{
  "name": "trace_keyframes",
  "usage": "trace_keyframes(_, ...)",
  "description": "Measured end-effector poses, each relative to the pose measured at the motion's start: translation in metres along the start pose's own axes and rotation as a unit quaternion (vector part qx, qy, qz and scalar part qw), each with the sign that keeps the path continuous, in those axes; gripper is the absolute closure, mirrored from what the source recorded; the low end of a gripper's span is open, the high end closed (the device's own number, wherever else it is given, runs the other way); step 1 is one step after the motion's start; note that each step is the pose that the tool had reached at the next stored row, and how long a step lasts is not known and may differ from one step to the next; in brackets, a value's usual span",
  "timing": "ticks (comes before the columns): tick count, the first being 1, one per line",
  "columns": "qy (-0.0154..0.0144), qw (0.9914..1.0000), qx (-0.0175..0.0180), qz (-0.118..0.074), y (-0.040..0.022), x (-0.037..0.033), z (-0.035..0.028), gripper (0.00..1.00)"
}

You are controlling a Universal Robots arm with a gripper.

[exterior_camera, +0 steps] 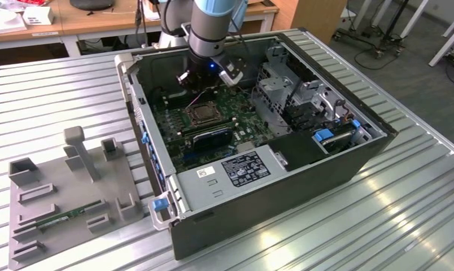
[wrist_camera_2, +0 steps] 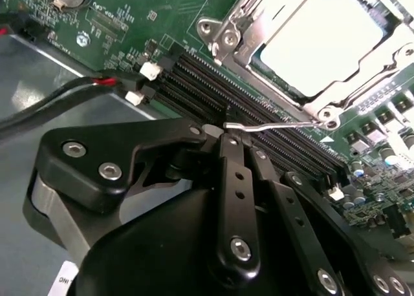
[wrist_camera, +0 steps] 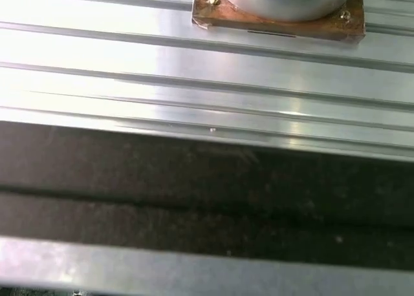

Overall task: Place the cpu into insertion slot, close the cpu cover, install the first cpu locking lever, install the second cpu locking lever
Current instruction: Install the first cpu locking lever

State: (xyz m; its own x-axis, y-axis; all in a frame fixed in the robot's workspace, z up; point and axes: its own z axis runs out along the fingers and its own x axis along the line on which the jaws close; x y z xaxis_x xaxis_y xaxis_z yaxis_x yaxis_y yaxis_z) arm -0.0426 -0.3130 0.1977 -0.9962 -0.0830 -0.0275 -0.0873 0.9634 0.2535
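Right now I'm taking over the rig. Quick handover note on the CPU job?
Claw: down inside the case, tip at the free end of a thin locking lever; shut.
cpu: seated in the insertion slot.
cpu cover: lying down over it, chip showing through its window.
Done: placing the chip, closing the cover.
Left: the levers; cannot tell that either is latched.
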Motion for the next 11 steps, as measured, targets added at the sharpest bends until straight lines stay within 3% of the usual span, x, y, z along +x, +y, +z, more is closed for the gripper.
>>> trace_keyframes(3, -0.0011, 0.99991, -0.0133, 0.000, 0.0003, 0.0000, -0.0009, 0.89)
trace_keyframes(5, -0.0016, 0.99983, -0.0183, 0.000, 0.0009, -0.0001, -0.0033, 0.89)
trace_keyframes(9, -0.0021, 0.99971, -0.0239, 0.000, 0.0026, -0.0002, -0.0099, 0.89)
trace_keyframes(11, -0.0021, 0.99970, -0.0243, 0.000, 0.0032, -0.0003, -0.0123, 0.89)
